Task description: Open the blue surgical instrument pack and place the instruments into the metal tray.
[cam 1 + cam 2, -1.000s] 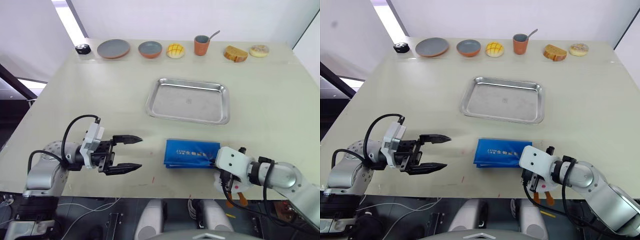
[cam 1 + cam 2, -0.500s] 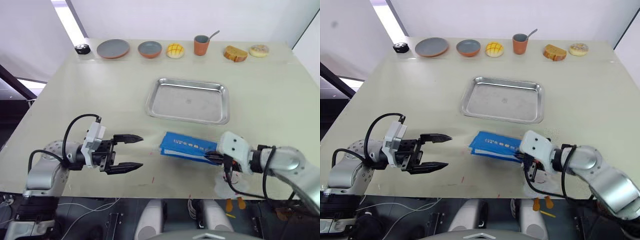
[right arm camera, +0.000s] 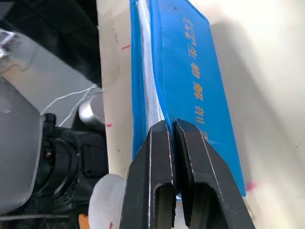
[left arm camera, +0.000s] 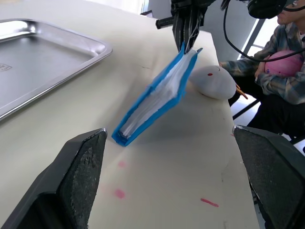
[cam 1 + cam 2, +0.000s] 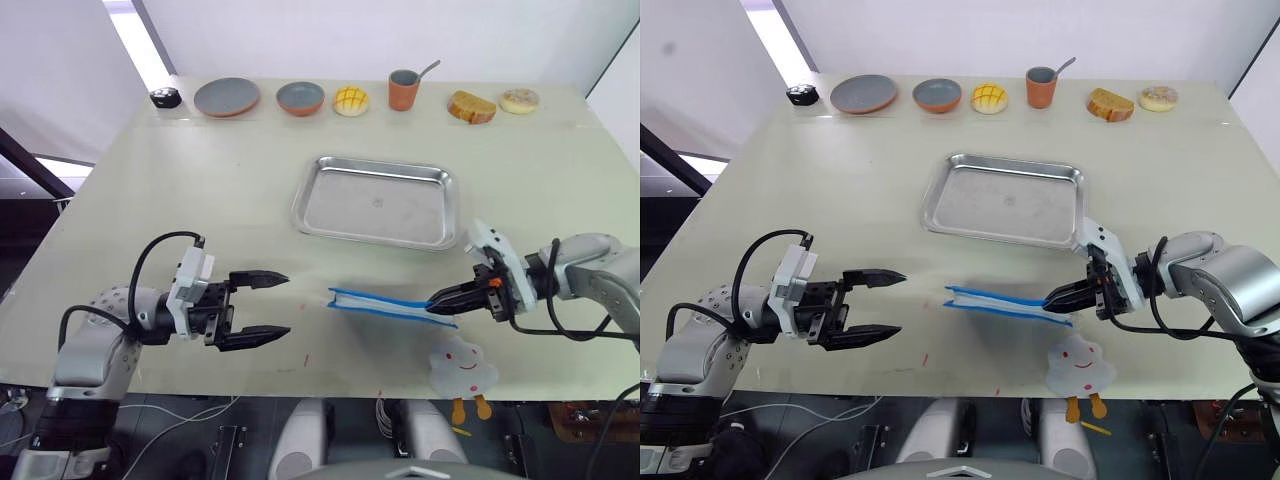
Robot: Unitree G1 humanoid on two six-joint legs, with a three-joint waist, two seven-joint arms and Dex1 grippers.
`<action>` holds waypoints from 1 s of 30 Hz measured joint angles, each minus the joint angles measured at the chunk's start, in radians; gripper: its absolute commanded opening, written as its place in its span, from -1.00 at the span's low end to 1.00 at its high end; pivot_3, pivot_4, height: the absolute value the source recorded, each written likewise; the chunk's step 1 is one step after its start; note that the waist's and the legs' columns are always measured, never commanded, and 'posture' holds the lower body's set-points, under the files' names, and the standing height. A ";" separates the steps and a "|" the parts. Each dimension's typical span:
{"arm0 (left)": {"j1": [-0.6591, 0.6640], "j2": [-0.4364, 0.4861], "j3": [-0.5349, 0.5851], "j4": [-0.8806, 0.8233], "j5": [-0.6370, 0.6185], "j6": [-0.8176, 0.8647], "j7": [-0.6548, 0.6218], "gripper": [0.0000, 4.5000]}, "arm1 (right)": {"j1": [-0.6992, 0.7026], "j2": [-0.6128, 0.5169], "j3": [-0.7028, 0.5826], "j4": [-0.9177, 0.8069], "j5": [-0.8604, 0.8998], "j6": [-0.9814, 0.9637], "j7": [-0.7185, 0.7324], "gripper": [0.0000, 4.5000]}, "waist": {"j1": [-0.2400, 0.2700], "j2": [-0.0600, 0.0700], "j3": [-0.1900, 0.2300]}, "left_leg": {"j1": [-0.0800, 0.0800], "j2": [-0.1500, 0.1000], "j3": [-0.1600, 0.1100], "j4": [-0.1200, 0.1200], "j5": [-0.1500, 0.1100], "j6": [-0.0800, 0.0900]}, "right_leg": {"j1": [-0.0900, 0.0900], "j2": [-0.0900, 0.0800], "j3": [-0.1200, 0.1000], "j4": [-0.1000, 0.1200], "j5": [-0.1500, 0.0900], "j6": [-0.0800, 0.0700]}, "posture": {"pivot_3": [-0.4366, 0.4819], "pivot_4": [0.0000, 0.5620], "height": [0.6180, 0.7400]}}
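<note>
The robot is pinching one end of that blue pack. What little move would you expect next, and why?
Probably the left gripper moves toward the pack's free end. The right gripper is shut on one end and has lifted it, with the other end off the table too. The pack is closed, the tray empty, and the left gripper open and aimed at it.

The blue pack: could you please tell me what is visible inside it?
Between the blue pack's covers only pale lining edges show; any instruments stay hidden. The right pincer pinches one end.

Silver-grey metal arms carry white wrist housings and looping black cables; the left gripper (image 5: 262,309) and right gripper (image 5: 441,298) each end in two black, tapered fingers.
</note>
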 measured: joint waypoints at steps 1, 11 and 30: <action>-0.001 -0.002 0.000 0.001 0.000 -0.001 0.002 1.00 | -0.018 0.000 0.024 0.034 -0.025 -0.042 0.026 -0.93 | 0.000 0.000 0.000 | 0.000 0.000 0.001 0.000 0.000 0.000 | 0.000 0.000 0.000 0.000 0.000 0.000 | -0.05 -0.47 1.00; -0.192 -0.093 -0.086 0.202 0.069 -0.086 -0.041 1.00 | -0.189 0.053 0.116 0.345 -0.247 -0.332 0.158 -0.93 | 0.007 -0.001 -0.001 | 0.000 -0.001 -0.001 0.001 0.000 0.000 | 0.001 0.000 -0.001 -0.001 0.001 -0.001 | -0.05 -0.47 1.00; -0.381 -0.238 -0.202 0.418 0.140 -0.152 -0.094 1.00 | -0.118 0.057 0.071 0.169 -0.237 -0.261 0.207 -0.93 | -0.001 -0.001 -0.001 | 0.000 -0.001 -0.001 0.002 0.000 0.000 | 0.000 0.000 -0.001 0.001 0.001 -0.001 | -0.05 -0.47 1.00</action>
